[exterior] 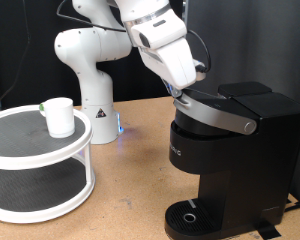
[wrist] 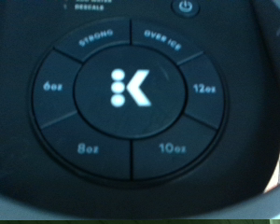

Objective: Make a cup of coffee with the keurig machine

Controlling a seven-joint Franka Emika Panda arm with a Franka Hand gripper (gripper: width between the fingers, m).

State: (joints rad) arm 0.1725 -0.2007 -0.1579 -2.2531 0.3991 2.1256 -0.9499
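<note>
Over the keurig machine (exterior: pixel 225 150), gripper (exterior: pixel 180 92) poised at the lid; finger state impossible to tell. Lid-handling step; button dial (wrist: pixel 131 91) lit. Cup (exterior: pixel 59 116) well apart, on white two-tier stand (exterior: pixel 40 190).

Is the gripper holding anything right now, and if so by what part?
Nothing shows between its fingers. The gripper is at the keurig machine's top; the cup stands apart.

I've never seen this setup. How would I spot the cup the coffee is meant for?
Start at the round white two-tier stand at the exterior view's left, across from the black keurig machine where the end effector is. On its upper shelf stands the cup, a small plain white cylinder. No other thing is beside it; the tiny green spot is on its handle.
</note>
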